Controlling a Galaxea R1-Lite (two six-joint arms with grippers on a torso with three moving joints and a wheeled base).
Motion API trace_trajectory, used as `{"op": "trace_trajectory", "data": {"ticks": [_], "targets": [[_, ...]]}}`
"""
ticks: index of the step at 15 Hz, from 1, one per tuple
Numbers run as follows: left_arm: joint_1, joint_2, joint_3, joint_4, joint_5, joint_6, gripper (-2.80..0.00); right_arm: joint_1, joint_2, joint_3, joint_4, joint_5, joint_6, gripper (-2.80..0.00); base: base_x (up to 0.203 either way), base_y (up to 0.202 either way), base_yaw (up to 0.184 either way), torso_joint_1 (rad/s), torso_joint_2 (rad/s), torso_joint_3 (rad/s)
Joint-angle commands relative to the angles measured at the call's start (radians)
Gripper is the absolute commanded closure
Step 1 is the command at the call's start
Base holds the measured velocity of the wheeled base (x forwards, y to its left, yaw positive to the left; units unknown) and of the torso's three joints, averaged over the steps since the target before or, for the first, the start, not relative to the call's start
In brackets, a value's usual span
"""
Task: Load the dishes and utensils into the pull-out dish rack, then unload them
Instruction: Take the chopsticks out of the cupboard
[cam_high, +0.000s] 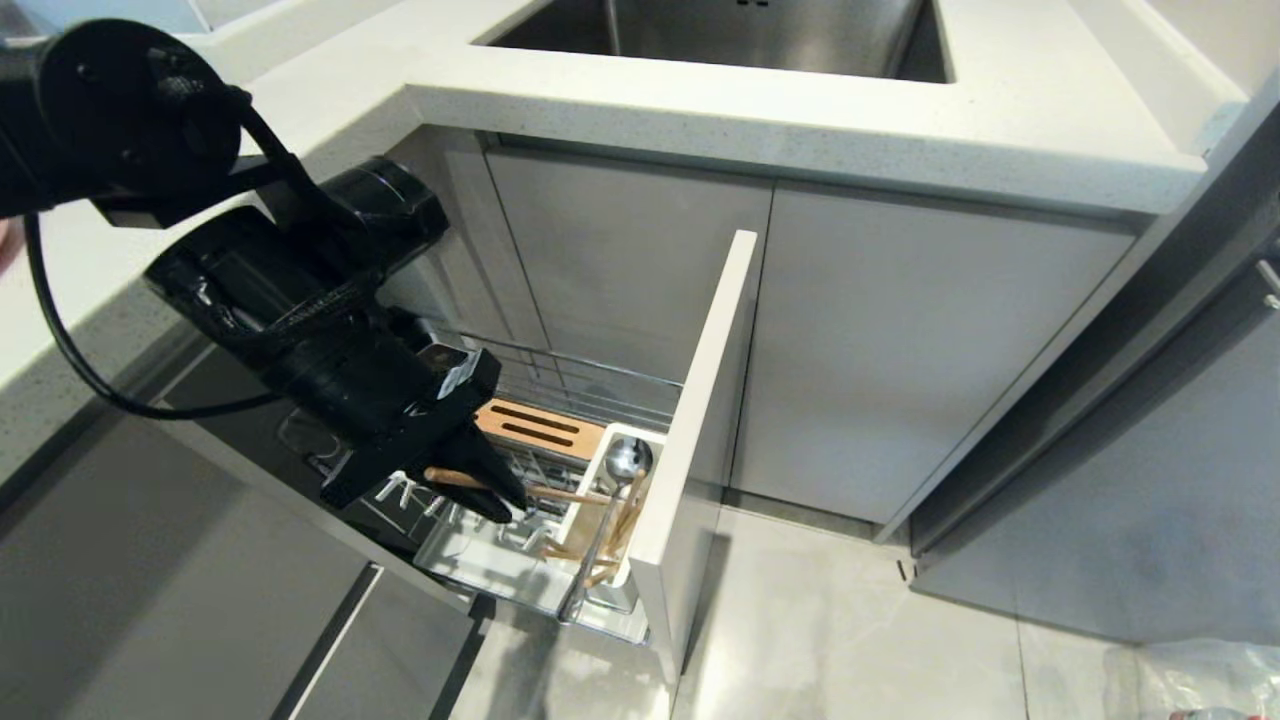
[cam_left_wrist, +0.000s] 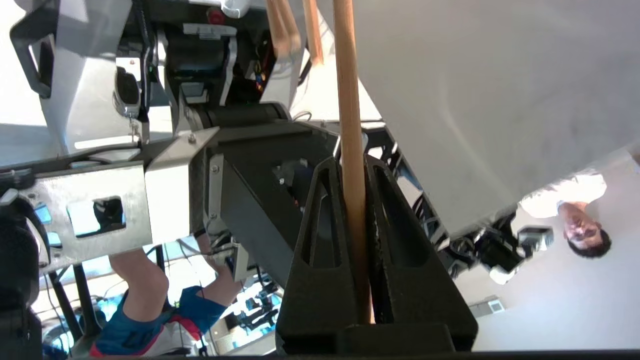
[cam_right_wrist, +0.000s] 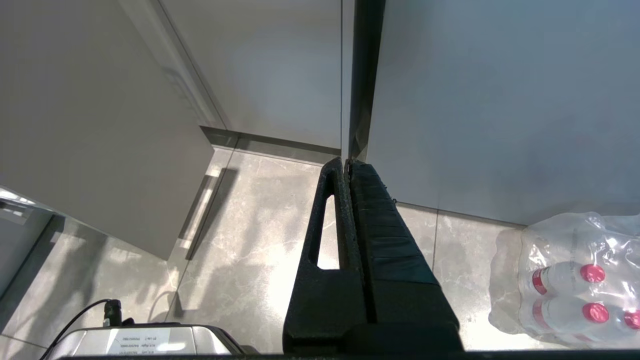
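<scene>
Chopstick (cam_left_wrist: 351, 150) sits clamped between the fingers of the left gripper (cam_high: 500, 490), which hangs over the pulled-out rack (cam_high: 560, 400) near the cabinet front (cam_high: 700, 400). In the head view the stick lies roughly level, its far end reaching toward the white cup (cam_high: 600, 520) at the front corner of the rack. Inside that cup stand the spoon (cam_high: 625, 462), round bowl up, and more chopsticks (cam_high: 625, 525), leaning. Behind the cup, the orange-wood strip (cam_high: 535, 425) with its dark slots crosses the rack, and the drip tray (cam_high: 470, 560) shows underneath. No bowl can be seen in the rack. Above, the worktop (cam_high: 800, 120) carries a steel sink (cam_high: 720, 35). The right gripper (cam_right_wrist: 348, 167) has its fingers pressed together on nothing, parked low over the tiled floor (cam_right_wrist: 250, 225) beside a pack of bottles (cam_right_wrist: 565, 280).
</scene>
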Motion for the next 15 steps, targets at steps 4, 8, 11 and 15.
{"op": "trace_trajectory", "data": {"ticks": [4, 8, 11, 15], "targets": [[-0.017, -0.068, -0.009, 0.012, -0.002, -0.029, 0.00, 0.001, 0.000, 0.002, 0.000, 0.000, 0.000, 0.00, 0.000, 0.000, 0.000, 0.000, 0.00, 0.000], [-0.033, -0.134, -0.012, 0.010, 0.003, -0.038, 0.00, 0.001, 0.000, 0.002, 0.000, 0.000, 0.000, 0.00, 0.000, 0.000, 0.000, 0.000, 0.00, 0.000], [-0.050, -0.220, -0.019, -0.006, 0.014, -0.043, 0.00, 0.001, 0.000, 0.002, 0.000, 0.000, 0.000, 0.00, 0.000, 0.000, 0.000, 0.000, 0.00, 0.000], [-0.074, -0.383, -0.019, -0.091, 0.017, -0.061, 0.00, 0.001, 0.000, 0.002, 0.000, 0.000, 0.000, 0.00, 0.000, 0.000, 0.000, 0.000, 0.00, 0.000]]}}
